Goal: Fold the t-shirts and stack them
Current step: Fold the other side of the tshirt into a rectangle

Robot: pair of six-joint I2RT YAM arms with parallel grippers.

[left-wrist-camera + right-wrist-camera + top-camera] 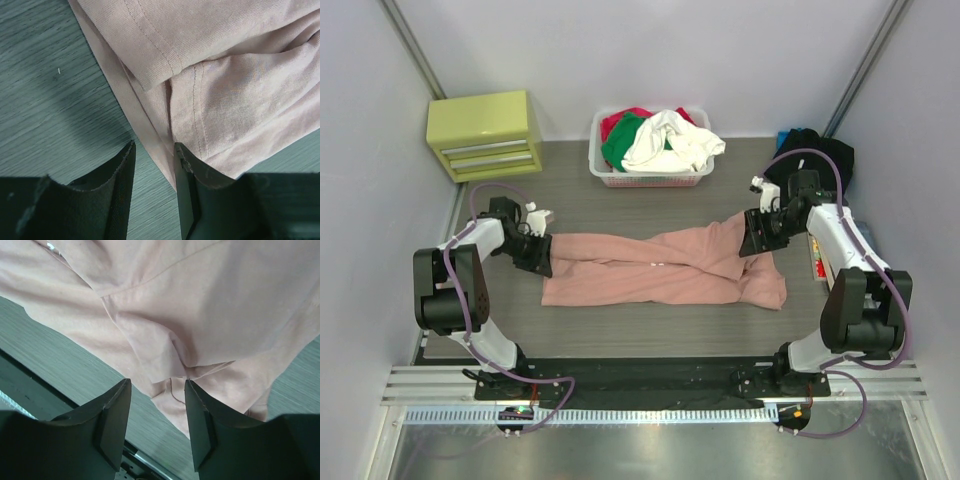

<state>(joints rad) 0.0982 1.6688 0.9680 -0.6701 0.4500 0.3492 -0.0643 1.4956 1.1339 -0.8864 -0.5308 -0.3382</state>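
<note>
Salmon-pink cloth t-shirt (660, 272) lies in a long folded band across the grey wood-grain tabletop (570, 190).
I see my left gripper (154, 150) at its left end, jaws narrowly apart on bare tabletop, the hem just beside one finger. My right gripper (157, 385) hovers over the right end, jaws parted, holding nothing.

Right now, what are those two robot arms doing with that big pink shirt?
They are folding a large salmon-pink cloth t-shirt, which lies as a long folded band across the grey wood-grain table. The left gripper sits at its left end and the right gripper at its right end, both with jaws open, not clamped on it. A white plastic basket of more clothes stands at the back.
</note>
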